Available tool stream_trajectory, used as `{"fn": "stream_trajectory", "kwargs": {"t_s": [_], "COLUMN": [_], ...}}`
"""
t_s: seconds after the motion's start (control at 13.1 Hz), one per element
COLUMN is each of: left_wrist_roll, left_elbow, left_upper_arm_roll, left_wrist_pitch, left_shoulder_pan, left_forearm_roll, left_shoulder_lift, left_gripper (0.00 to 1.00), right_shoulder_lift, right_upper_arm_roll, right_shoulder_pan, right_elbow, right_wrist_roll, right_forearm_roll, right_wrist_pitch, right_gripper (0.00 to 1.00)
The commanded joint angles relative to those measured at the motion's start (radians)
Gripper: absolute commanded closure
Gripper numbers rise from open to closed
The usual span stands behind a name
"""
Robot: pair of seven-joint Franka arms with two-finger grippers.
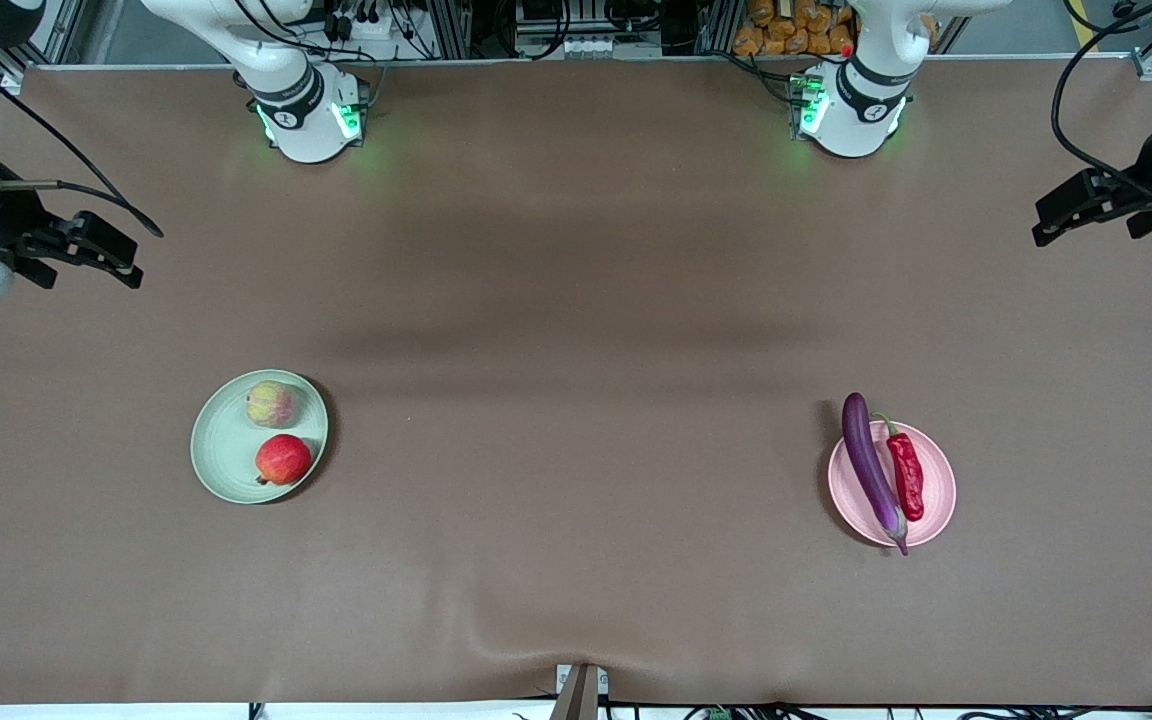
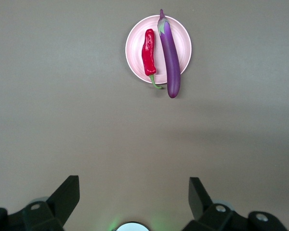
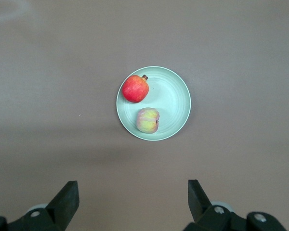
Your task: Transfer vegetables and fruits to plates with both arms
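The right gripper (image 1: 111,255) is seen raised over the bare brown table (image 1: 576,300) at the right arm's end, fingers spread apart and holding nothing; this arm waits. The pale green plate (image 1: 221,470) lies toward that end. On it rest the yellow-green fruit (image 1: 271,404) and, nearer the front camera, the red pomegranate (image 1: 283,459), close together but apart.

The pale pink plate (image 1: 936,500) lies toward the left arm's end. The purple eggplant (image 1: 871,468) is laid across it, both ends overhanging the rim. The red chili pepper (image 1: 907,473) lies just beside it on the plate. The left gripper (image 1: 1061,215) is raised over the table's edge, fingers apart, empty.
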Motion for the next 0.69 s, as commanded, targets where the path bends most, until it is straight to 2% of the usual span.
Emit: {"fn": "stream_trajectory", "kwargs": {"t_s": [0.0, 0.61], "left_wrist_roll": [0.015, 0.002], "left_elbow": [0.005, 0.018], "left_upper_arm_roll": [-0.006, -0.040], "left_wrist_pitch": [-0.015, -0.029], "left_shoulder_pan": [0.000, 0.005], "left_forearm_roll": [-0.010, 0.000], "left_shoulder_lift": [-0.020, -0.017], "left_gripper": [0.00, 0.00], "right_shoulder_lift": [-0.011, 0.021], "right_upper_arm_roll": [0.013, 0.015], "right_shoulder_pan": [-0.016, -0.021], "right_elbow": [-0.004, 0.126], "right_wrist_roll": [-0.033, -0.039], "right_forearm_roll": [0.003, 0.001], "right_wrist_pitch": [0.004, -0.103], "right_gripper": [0.00, 0.00]}}
